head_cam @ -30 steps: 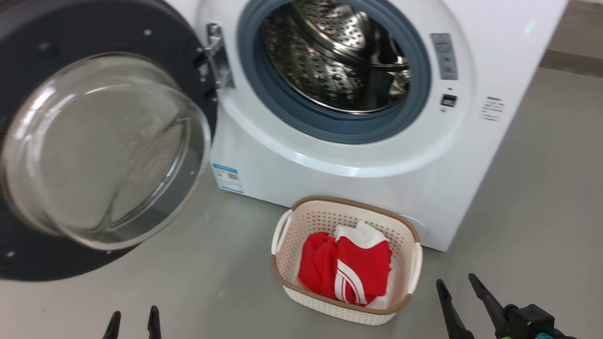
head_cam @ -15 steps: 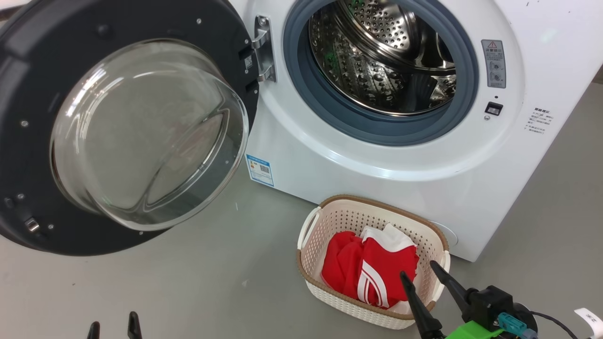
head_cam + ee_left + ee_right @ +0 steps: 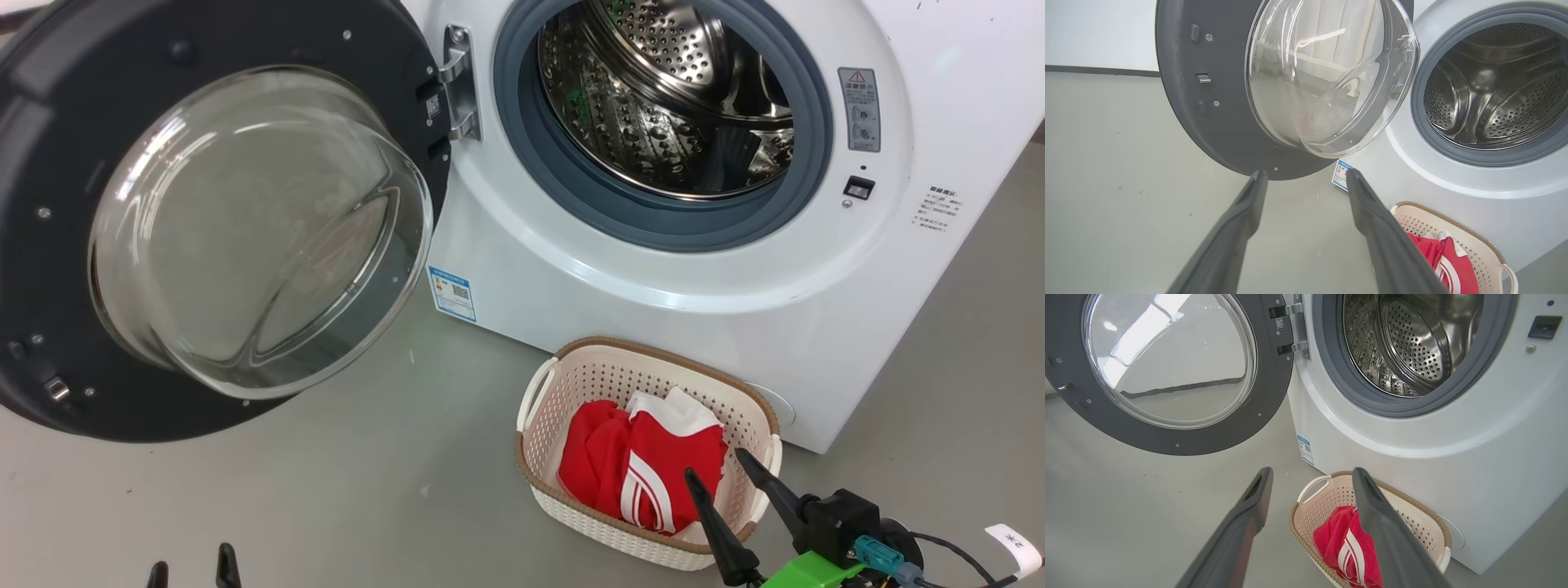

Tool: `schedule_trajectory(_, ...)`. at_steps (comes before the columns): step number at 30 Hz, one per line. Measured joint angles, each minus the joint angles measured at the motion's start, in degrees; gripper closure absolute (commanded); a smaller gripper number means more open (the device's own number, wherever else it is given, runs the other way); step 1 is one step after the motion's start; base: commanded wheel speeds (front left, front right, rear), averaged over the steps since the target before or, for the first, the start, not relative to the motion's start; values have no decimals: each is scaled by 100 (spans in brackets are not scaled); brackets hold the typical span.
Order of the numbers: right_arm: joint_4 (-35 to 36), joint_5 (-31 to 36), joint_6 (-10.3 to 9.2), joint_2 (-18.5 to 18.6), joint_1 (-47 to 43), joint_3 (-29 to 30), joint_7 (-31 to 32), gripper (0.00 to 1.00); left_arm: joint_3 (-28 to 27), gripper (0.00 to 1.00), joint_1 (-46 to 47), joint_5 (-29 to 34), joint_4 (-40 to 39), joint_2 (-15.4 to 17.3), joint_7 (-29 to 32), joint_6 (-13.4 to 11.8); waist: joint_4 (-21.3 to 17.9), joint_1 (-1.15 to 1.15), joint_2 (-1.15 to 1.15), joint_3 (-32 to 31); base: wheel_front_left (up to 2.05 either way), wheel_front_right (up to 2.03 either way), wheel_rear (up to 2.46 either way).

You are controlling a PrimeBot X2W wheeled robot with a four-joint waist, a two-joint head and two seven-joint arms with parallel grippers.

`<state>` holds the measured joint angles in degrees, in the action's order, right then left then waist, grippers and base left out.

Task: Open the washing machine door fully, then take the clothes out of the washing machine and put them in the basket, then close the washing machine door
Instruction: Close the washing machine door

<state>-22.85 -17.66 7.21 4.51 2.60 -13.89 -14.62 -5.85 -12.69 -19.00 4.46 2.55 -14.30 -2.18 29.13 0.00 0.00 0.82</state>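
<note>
Though empty w/ jaws wide apart, R gripper (image 3: 716,462) near clothes (image 3: 653,457) in basket (image 3: 596,384).

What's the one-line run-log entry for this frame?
door: open wide | drum: no clothes visible | clothes: in basket | left gripper: open, empty | right gripper: open, empty, near basket | next: close door

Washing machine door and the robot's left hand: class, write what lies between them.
Bare grey floor lies between the left hand and the washing machine door, as the head view shows.

Bottom edge cuts off the left pincer (image 3: 191,559); print on the blue label (image 3: 451,294) is unreadably small.
</note>
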Motion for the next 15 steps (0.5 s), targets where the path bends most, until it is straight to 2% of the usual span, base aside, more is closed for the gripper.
schedule_trajectory(3,0,0,0,0,-1,3,0,0,2,0,0,-20,-1,1,0,0,-5,0,0,1,0,0,0)
schedule_trajectory(4,0,0,0,0,-1,7,0,0,2,3,0,-24,-1,1,0,0,-7,0,0,-1,0,0,0)
schedule_trajectory(7,5,0,0,-1,-1,22,0,0,4,58,1,-34,-8,1,0,21,-11,0,0,7,0,0,0)
schedule_trajectory(9,10,0,0,-1,-2,41,0,0,-11,100,9,-86,-42,0,0,81,-12,0,0,23,0,0,0)
schedule_trajectory(11,13,1,0,-4,-3,62,0,0,-127,100,70,-219,-135,-8,0,188,-13,0,0,42,0,0,0)
schedule_trajectory(15,46,1,0,-25,-6,148,0,0,-675,100,503,-5,-577,-18,0,504,-24,0,0,66,0,0,0)
